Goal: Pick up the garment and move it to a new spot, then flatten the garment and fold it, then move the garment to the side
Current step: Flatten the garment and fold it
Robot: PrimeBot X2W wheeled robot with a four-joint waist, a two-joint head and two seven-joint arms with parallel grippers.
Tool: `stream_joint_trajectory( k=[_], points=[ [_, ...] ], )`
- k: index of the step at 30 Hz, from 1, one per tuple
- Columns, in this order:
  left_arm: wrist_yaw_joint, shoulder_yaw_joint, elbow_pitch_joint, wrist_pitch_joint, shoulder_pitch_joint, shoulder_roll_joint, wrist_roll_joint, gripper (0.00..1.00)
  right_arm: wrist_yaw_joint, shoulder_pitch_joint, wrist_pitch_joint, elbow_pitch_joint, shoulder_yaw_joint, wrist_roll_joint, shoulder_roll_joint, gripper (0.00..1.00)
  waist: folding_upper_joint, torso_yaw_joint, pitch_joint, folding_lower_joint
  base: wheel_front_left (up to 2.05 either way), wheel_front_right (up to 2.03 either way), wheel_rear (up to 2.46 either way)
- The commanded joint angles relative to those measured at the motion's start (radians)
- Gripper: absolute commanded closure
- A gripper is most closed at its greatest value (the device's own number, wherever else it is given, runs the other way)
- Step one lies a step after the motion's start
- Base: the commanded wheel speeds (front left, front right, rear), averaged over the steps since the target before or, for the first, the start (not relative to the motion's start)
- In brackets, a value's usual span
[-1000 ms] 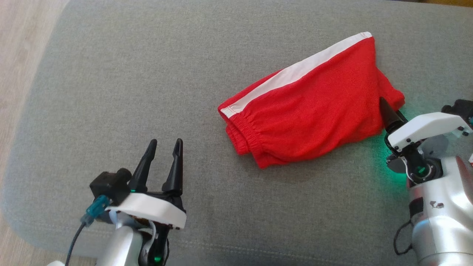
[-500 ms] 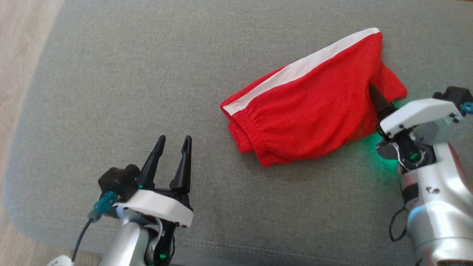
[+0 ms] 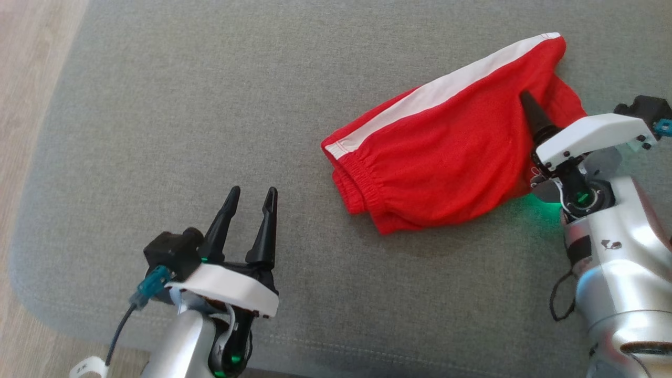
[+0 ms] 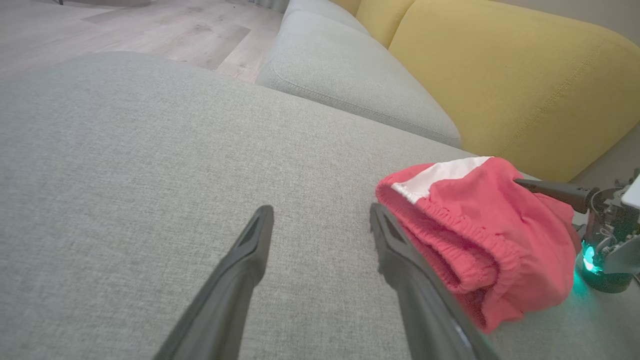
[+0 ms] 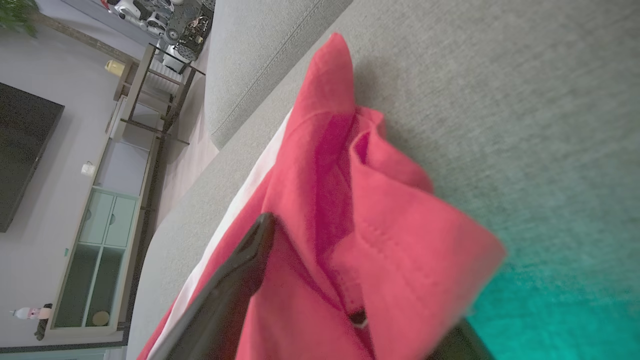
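Folded red shorts (image 3: 446,147) with white side stripe lie on the grey sofa cushion (image 3: 184,105), right of centre. Right gripper (image 3: 531,113) at the shorts' right end: one dark finger on top of the fabric, the other beneath, not yet pinching it. Left gripper (image 3: 251,207) well apart at lower left, fingers spread, holding nothing, above bare cushion.

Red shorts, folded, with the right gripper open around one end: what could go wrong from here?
1. The right gripper straddles only the leg-end of the red shorts; dragging from there could undo the fold.
2. The elastic waistband end lies loose and may trail or bunch.
3. The open left gripper hovers apart over the grey cushion, giving no support.
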Motion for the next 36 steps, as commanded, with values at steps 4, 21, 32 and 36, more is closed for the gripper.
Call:
stream_joint_trajectory(
  k=[4,21,32,36],
  points=[
    [0.006,0.03,-0.026,-0.012,-0.043,0.003,-0.007,0.0,0.002,-0.017,-0.02,-0.002,0.056,-0.006,0.023,0.86,0.0,-0.007,0.0,0.0,0.0,0.0,0.0],
    [0.009,0.034,-0.014,-0.012,-0.036,0.003,-0.012,0.0,0.002,0.016,-0.185,0.021,0.022,0.028,-0.017,1.0,0.0,-0.043,-0.032,0.0,0.0,0.0,0.0],
    [0.009,0.05,-0.011,-0.012,-0.01,0.003,-0.006,0.0,0.002,0.116,-0.303,-0.004,-0.076,-0.024,-0.021,1.0,0.0,-0.102,-0.088,0.0,0.0,0.0,0.0],
    [0.008,0.043,-0.01,-0.012,-0.007,0.003,-0.004,0.0,0.002,0.123,-0.321,-0.036,-0.076,-0.071,-0.006,1.0,0.0,-0.119,-0.1,0.0,0.0,0.0,0.0]
  ],
)
